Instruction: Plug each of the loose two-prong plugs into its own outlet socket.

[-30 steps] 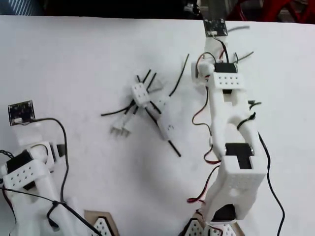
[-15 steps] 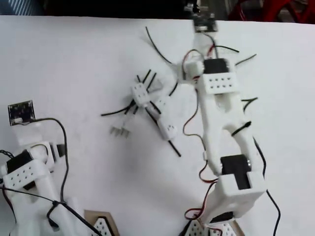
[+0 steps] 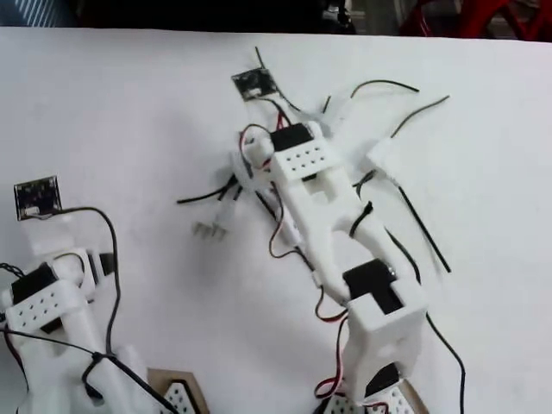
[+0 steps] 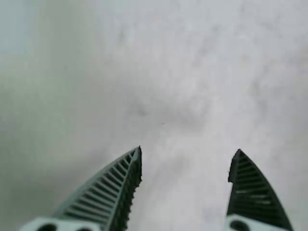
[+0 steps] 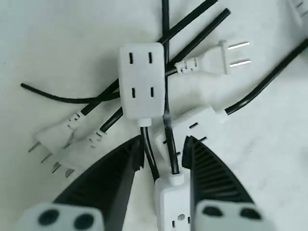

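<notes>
**White plastic sockets and plugs tangled under my right gripper**

My landmark is the rectangular outlet block [image 5: 141,86], smooth white plastic lying face up. Both pairs of its slots are dark and unfilled. Thin black cables [image 5: 192,24] cross under and around it.

Just beside the block, a loose plug [image 5: 219,57] lies flat with its two bright metal prongs pointing away from the block. On the block's other side, two more plugs [image 5: 48,139] lie side by side on the table [image 3: 112,95], near the block but not in it. A second socket body [image 5: 192,126] lies tilted against the block's cord end.

My right gripper [image 5: 163,147] hangs just past that cord end. Its ribbed black fingers [image 5: 115,178] are only narrowly apart, straddling a cable and a third socket body [image 5: 172,202] without pinching either.

The high view adds what the wrist camera lacks. The right arm [image 3: 328,216] covers most of the block. The paired plugs [image 3: 210,229] lie in the open beside the arm. A further white cord piece [image 3: 382,159] lies well apart from the block, and I cannot tell whether it is a plug or a socket.

My left gripper [image 4: 185,154] is spread wide over bare matte tabletop, far from the block.
</notes>
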Motion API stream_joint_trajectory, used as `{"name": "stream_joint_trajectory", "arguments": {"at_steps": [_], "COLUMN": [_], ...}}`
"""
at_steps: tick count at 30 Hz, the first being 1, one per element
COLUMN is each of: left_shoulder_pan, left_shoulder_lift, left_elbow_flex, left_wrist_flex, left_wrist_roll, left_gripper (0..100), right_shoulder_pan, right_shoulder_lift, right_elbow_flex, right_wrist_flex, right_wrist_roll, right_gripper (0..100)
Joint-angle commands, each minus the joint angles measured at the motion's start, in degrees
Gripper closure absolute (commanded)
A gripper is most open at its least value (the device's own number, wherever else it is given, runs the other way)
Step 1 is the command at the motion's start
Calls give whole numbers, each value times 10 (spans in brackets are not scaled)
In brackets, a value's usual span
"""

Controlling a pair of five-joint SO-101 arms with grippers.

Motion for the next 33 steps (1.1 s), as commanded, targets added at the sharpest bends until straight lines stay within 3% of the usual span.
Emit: {"name": "stream_joint_trajectory", "arguments": {"at_steps": [1,7,11,19,30,33], "left_shoulder_pan": [-2,22,22,22,22,22], "left_shoulder_lift": [-14,-16,-16,-16,-16,-16], "left_elbow_flex": [-3,25,25,25,25,25], "left_wrist_flex": [-11,-49,-50,-50,-50,-50], "left_wrist_roll": [2,2,2,2,2,2], "left_gripper": [714,714,714,714,714,714], "right_shoulder_pan": [-7,7,-32,-111,-121,-122], "right_shoulder_lift": [-10,-7,-7,18,168,185], "right_elbow_flex": [-6,-4,-3,-2,-132,-176], "right_wrist_flex": [27,45,46,17,60,105], "right_wrist_roll": [27,51,42,-147,-241,-261], "right_gripper": [868,869,872,925,922,872]}}
